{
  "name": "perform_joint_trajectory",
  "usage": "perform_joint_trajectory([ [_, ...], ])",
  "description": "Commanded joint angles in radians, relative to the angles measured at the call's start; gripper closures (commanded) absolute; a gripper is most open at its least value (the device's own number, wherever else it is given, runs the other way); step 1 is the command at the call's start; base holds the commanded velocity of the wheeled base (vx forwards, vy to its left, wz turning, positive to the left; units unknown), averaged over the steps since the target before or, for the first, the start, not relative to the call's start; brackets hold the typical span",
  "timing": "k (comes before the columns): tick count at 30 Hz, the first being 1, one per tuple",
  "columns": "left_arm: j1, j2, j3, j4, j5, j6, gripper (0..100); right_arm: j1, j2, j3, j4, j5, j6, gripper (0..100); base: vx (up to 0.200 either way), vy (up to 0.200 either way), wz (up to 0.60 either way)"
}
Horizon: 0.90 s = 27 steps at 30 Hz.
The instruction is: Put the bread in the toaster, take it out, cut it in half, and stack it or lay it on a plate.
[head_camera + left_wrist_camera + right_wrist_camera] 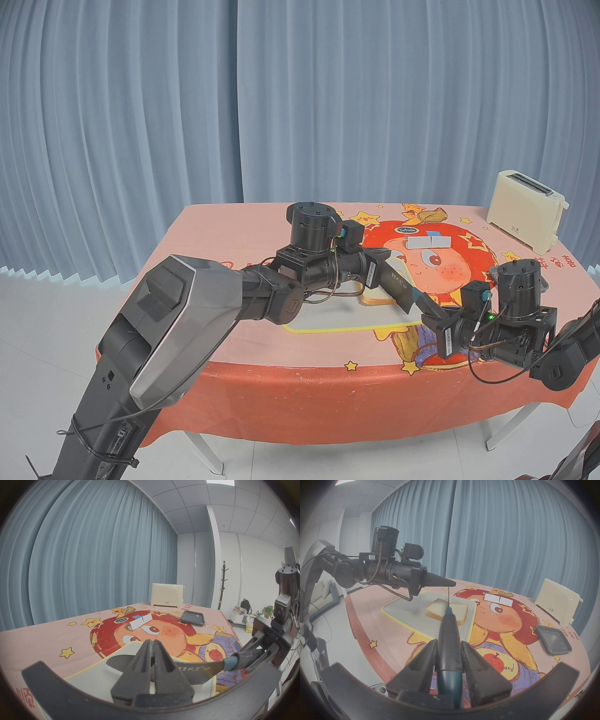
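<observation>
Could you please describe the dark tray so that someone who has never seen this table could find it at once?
Start at the pink cartoon tablecloth and go to the cream toaster at its far right corner. Just nearer the robot lies the dark tray: flat, shallow and black, unlike the pale cutting board.

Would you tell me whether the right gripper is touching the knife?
Touching. The right wrist view shows the right gripper shut on the knife, with a finger pressed against each side of its handle and no gap on either side.
</observation>
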Motion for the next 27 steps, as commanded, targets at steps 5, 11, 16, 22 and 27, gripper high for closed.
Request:
perform_joint_trajectory([
  [5, 0.001, 0.056, 0.000, -0.011, 0.011, 0.007, 100, 0.002, -0.010, -0.003, 0.000, 0.002, 0.003, 100, 0.000, 0.000, 0.00],
  [11, -0.017, 0.075, 0.000, -0.025, 0.014, 0.022, 100, -0.007, -0.008, -0.011, -0.037, 0.002, 0.003, 100, 0.000, 0.000, 0.00],
  [16, -0.024, 0.065, 0.000, -0.022, 0.014, 0.020, 100, -0.007, -0.001, 0.001, -0.045, 0.002, 0.000, 100, 0.000, 0.000, 0.00],
  [22, -0.020, 0.043, 0.000, -0.022, 0.015, 0.014, 100, -0.005, 0.001, 0.012, -0.042, 0.001, -0.002, 100, 0.000, 0.000, 0.00],
  [27, -0.020, 0.042, 0.000, -0.019, 0.015, 0.014, 100, -0.007, 0.002, 0.018, -0.040, 0.001, -0.002, 100, 0.000, 0.000, 0.00],
])
